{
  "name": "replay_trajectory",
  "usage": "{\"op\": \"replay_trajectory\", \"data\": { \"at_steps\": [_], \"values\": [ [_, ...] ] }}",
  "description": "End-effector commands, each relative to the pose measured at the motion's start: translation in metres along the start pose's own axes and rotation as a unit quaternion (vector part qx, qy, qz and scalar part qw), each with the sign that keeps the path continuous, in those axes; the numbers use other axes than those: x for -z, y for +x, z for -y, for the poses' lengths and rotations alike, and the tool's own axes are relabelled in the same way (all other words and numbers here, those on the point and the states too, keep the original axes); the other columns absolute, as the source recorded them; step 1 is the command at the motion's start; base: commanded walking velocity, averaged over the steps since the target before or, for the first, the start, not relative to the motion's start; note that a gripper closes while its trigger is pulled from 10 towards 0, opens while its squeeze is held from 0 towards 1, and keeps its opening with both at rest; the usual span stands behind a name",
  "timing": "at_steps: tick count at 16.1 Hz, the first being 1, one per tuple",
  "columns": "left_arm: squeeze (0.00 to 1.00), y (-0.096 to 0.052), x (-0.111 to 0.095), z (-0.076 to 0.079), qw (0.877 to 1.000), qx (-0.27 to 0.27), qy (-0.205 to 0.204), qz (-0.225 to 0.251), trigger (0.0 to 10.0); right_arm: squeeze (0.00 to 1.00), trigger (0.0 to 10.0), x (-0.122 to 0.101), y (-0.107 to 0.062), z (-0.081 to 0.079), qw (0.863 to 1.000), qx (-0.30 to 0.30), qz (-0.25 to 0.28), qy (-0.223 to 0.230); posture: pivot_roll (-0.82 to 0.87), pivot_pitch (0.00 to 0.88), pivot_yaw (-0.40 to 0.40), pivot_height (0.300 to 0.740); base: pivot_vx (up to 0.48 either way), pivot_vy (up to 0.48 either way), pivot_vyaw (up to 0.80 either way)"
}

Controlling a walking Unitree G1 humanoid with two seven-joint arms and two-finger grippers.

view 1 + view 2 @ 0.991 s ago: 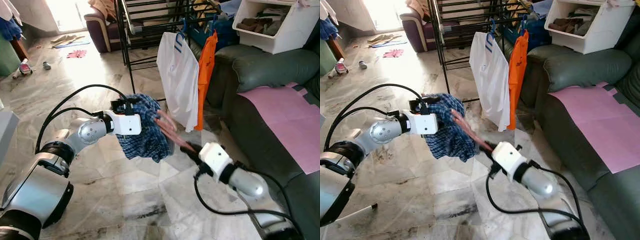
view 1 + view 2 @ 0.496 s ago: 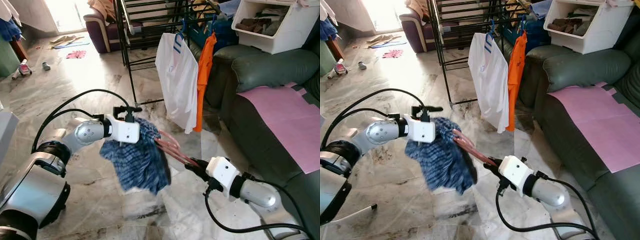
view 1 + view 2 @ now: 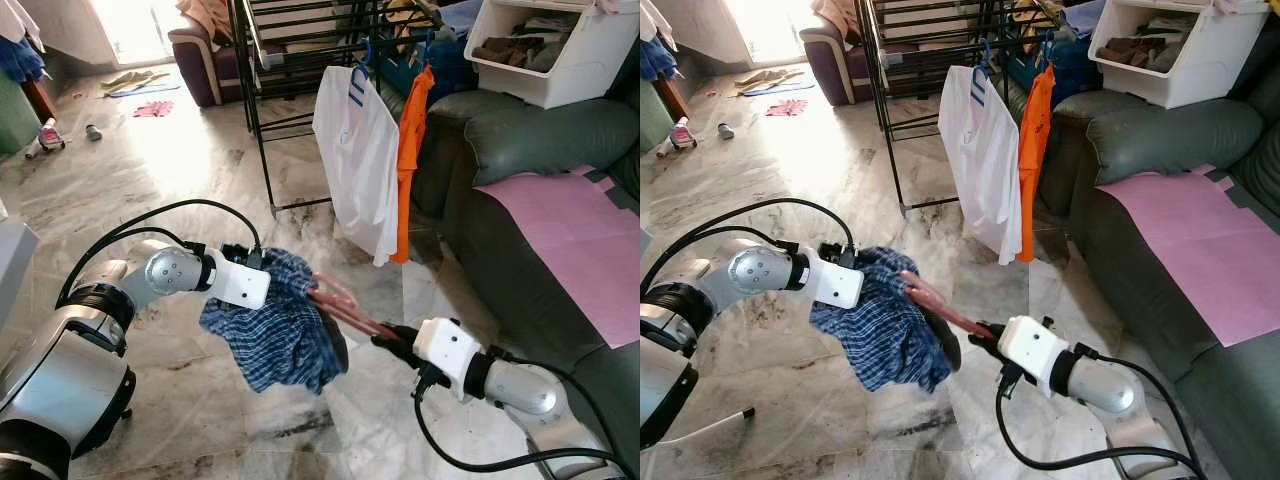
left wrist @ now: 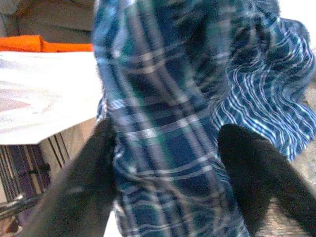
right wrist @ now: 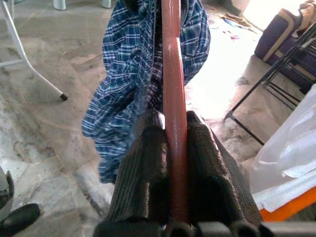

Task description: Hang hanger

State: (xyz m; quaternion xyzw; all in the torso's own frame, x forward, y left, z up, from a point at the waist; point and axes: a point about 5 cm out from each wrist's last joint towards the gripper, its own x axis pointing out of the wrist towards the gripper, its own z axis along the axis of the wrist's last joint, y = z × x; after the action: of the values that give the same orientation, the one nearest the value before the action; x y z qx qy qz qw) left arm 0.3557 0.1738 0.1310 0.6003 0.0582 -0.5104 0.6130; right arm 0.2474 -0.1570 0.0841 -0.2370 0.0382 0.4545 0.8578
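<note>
While the right gripper (image 5: 174,163) has its two black fingers (image 5: 143,163) pinched tight on the reddish hanger (image 5: 173,94), the hanger itself sticks out from it toward the checked blue shirt (image 3: 280,330), low over the marble floor (image 3: 180,170) and well short of the black drying rack (image 3: 262,100). You can see the hanger bar squeezed right between the finger pads in the right wrist view, with the shirt bunched around its far end.

The left gripper (image 4: 168,168) is on the other side of that shirt, further from the rack's right end. In its wrist view the fingers (image 4: 252,168) sit apart with the plaid cloth between them, but honestly I can't tell if they're actually pinching it or just spread around it.

Shirt hangs in a loose clump between the two grippers, bottom edge drooping toward the floor.

On the rack, a white shirt (image 3: 358,160) and an orange garment (image 3: 412,150) hang side by side at the near end. Just past the rack to the right is a dark green sofa (image 3: 540,140) with a pink sheet (image 3: 570,240) on the seat and a white bin (image 3: 545,50) on its arm.
</note>
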Motion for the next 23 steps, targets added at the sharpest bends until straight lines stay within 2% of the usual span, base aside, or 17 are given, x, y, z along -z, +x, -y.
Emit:
{"op": "replay_trajectory", "data": {
  "at_steps": [1,5,7,12,14,15,23],
  "values": [
    [0.00,-0.005,0.005,-0.004,1.000,0.012,0.001,-0.022,1.5,0.00,0.0,-0.008,0.002,0.001,1.000,-0.012,0.014,-0.018,-0.09,0.000,0.062,0.740,0.000,0.000,0.00],
    [0.00,0.001,0.001,-0.004,0.999,0.029,0.009,-0.025,1.8,0.00,0.0,-0.007,0.002,0.000,0.999,-0.023,0.009,-0.021,-0.09,0.000,0.061,0.740,0.000,0.000,0.00],
    [0.00,0.003,-0.001,-0.002,0.999,0.035,0.014,-0.025,1.5,0.00,0.0,-0.007,0.004,-0.002,0.999,-0.027,0.009,-0.020,-0.10,0.000,0.061,0.740,0.000,0.000,0.00],
    [0.00,0.007,-0.004,-0.002,0.999,0.040,0.023,-0.020,1.5,0.00,0.0,-0.007,0.006,-0.004,0.999,-0.035,0.009,-0.019,-0.10,0.000,0.063,0.740,0.000,0.000,0.00],
    [0.00,0.008,-0.006,-0.001,0.998,0.047,0.027,-0.018,1.0,0.00,0.0,-0.007,0.007,-0.005,0.999,-0.036,0.009,-0.019,-0.10,0.000,0.065,0.740,0.000,0.000,0.00],
    [0.00,0.009,-0.006,0.000,0.998,0.054,0.029,-0.016,0.0,0.00,0.0,-0.007,0.008,-0.006,0.999,-0.037,0.010,-0.019,-0.10,0.000,0.066,0.740,0.000,0.000,0.00],
    [0.00,0.010,-0.009,0.003,0.996,0.083,0.021,-0.008,0.0,0.00,0.0,-0.006,0.008,-0.008,0.999,-0.039,0.008,-0.018,-0.09,0.000,0.067,0.740,0.000,0.000,0.00]
  ]
}}
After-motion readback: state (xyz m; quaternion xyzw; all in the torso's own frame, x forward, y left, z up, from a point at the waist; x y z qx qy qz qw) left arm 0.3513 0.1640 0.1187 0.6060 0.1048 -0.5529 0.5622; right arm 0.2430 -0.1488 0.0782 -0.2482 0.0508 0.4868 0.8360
